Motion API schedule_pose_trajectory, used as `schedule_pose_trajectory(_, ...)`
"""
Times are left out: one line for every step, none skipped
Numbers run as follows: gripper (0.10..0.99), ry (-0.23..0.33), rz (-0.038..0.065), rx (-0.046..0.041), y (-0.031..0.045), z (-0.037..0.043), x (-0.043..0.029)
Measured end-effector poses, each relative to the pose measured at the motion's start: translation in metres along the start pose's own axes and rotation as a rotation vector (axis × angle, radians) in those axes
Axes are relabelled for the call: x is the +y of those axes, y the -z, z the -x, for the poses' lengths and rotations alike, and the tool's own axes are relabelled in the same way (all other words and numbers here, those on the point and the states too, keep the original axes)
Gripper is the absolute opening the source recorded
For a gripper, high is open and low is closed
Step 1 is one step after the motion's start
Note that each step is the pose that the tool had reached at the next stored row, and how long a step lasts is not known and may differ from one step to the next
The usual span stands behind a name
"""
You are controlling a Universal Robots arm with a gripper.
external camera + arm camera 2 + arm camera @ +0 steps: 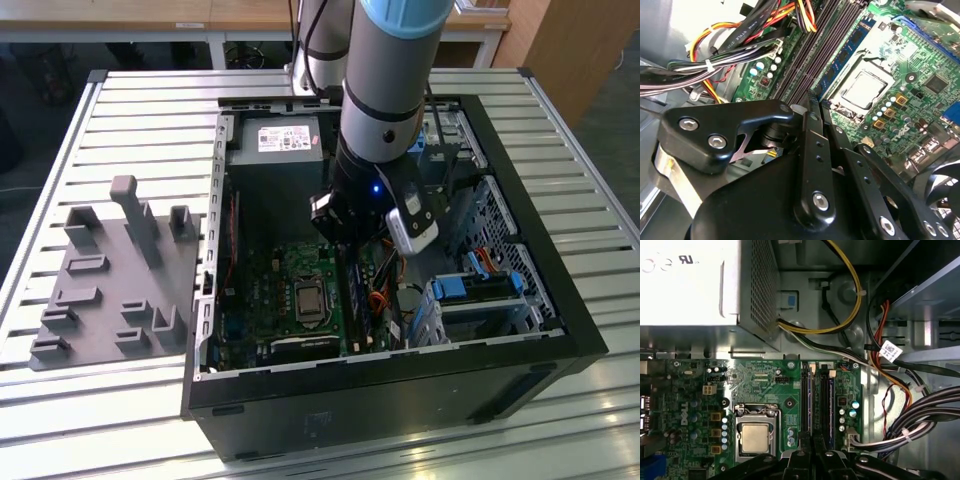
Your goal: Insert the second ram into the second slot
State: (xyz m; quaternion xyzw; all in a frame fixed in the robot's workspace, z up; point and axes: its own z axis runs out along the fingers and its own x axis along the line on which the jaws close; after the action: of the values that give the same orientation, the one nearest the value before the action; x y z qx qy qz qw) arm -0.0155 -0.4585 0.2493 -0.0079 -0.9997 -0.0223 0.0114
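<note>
Your fingers [812,107] sit closed together right over the memory slots [816,405]. Can't tell if they grip anything. Blue ram stick [847,47] is seated in the slot just beyond the fingertips, beside the processor [865,90].

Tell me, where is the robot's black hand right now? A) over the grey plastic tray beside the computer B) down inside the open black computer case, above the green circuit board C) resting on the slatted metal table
B: the hand hangs inside the open black computer case, above the green circuit board.
</note>
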Motion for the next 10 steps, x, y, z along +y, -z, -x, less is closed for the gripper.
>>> schedule_pose_trajectory(0.137,0.0,0.0,0.0006,-0.0012,0.0,-0.0001)
schedule_pose_trajectory(0.137,0.0,0.0,0.0009,-0.0022,0.0001,-0.0001)
schedule_pose_trajectory(0.137,0.0,0.0,0.0014,-0.0029,0.0001,-0.0001)
schedule_pose_trajectory(0.137,0.0,0.0,0.0021,-0.0034,0.0001,-0.0002)
schedule_pose_trajectory(0.137,0.0,0.0,0.0031,-0.0041,0.0001,-0.0002)
schedule_pose_trajectory(0.137,0.0,0.0,0.0044,-0.0048,0.0002,-0.0003)
schedule_pose_trajectory(0.137,0.0,0.0,0.006,-0.0056,0.0002,-0.0003)
schedule_pose_trajectory(0.137,0.001,0.0,0.007,-0.0062,0.0002,-0.0004)
schedule_pose_trajectory(0.137,0.005,0.0,0.0072,-0.0066,0.0004,-0.0004)
schedule_pose_trajectory(0.137,0.008,0.0,0.0075,-0.0067,0.0004,-0.0004)
